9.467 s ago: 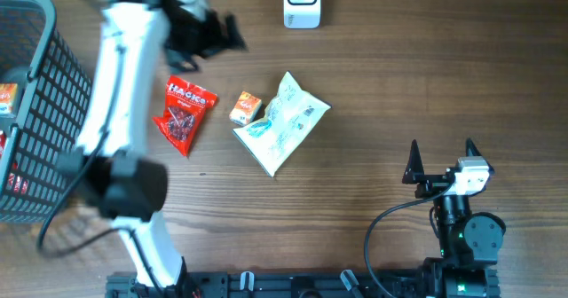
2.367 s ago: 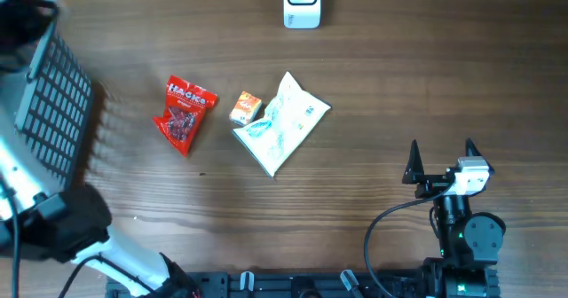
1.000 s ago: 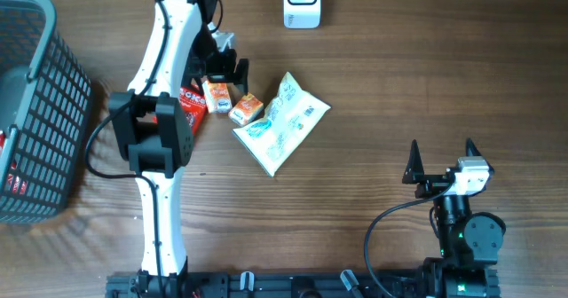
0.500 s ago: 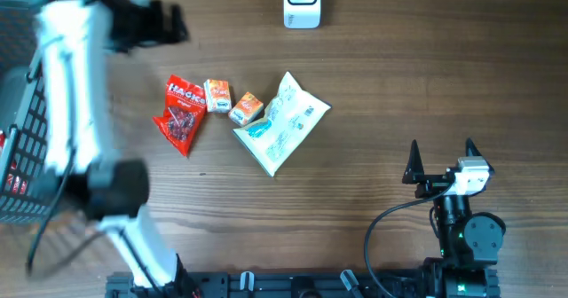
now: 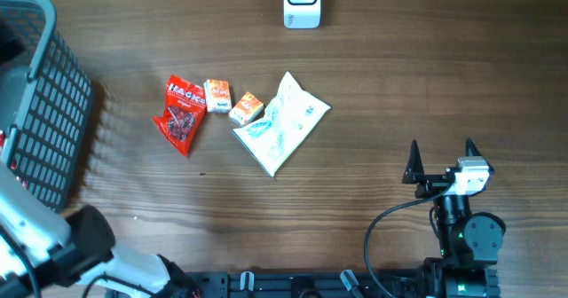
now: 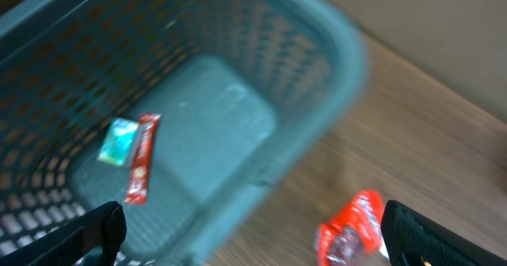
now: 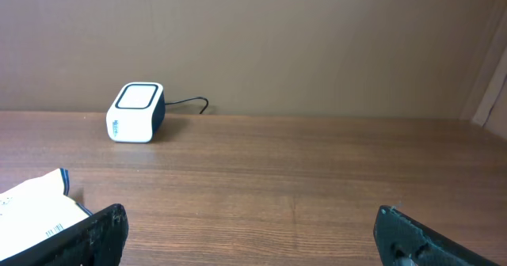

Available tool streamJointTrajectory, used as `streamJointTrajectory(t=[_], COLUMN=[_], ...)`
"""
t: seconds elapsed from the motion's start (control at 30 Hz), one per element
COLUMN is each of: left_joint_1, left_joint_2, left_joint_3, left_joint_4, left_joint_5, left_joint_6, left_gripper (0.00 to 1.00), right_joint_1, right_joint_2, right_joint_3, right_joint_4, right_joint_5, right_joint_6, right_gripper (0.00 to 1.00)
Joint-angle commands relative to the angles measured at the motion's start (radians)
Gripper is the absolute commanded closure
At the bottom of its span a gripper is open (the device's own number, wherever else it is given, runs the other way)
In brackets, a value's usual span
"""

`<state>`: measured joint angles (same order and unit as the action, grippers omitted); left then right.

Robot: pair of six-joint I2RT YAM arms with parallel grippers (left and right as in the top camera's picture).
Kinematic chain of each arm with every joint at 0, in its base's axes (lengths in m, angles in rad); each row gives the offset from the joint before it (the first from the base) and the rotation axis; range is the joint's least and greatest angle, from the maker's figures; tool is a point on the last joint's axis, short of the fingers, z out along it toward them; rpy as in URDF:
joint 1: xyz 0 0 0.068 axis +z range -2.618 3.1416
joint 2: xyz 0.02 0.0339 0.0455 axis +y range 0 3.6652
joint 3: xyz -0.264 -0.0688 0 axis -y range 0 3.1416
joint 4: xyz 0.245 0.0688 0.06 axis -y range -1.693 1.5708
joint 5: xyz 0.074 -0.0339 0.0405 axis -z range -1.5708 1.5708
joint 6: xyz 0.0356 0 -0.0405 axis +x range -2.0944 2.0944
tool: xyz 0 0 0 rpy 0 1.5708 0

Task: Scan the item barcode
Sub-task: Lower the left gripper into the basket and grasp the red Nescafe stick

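The left gripper (image 6: 249,218) is hovering over the basket (image 6: 301,28), jaws spread wide and gripping nothing, with a red stick (image 6: 140,169) and a teal packet (image 6: 116,141) lying inside. The right gripper (image 5: 441,156) is sitting near its base, gaping and empty too. A red bag (image 5: 184,112), a box (image 5: 217,95), a second box (image 5: 247,108) and a pouch (image 5: 282,122) are lying in a row mid-table, well apart from the scanner (image 5: 302,3).

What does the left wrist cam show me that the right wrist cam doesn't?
Left wrist only: the basket, holding a red stick packet and a small teal packet, and the red snack bag on the table beside it. Right wrist only: the scanner with its cable, and a corner of the white pouch. Both: the table.
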<state>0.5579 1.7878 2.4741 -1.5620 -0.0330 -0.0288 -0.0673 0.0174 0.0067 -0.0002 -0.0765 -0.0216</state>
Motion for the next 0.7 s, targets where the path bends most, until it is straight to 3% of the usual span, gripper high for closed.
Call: streamJointTrajectory(t=[0.0,0.47,0.67], left_joint_1=[0.105,0.228,0.228], left_joint_2=[0.101,0.385,0.461], left_joint_3=[-0.006,-0.007,-0.008], left_joint_4=[0.001,-0.059,-0.082], left_joint_5=[-0.029,-0.078,-0.198], left_joint_6=[-0.048,-0.07,-0.101], left_gripper=[0.0,0.0,0.0], right_joint_1=[-0.005,-0.005,-0.005], right_joint_2=[-0.008,-0.008,-0.008], right_joint_3=[-0.002,-0.002,-0.002], right_joint_4=[0.002,0.002,0.002], right_joint_5=[0.017,0.017,0.017], right_joint_6=[-0.003,-0.004,-0.004], right_gripper=[0.0,0.0,0.0])
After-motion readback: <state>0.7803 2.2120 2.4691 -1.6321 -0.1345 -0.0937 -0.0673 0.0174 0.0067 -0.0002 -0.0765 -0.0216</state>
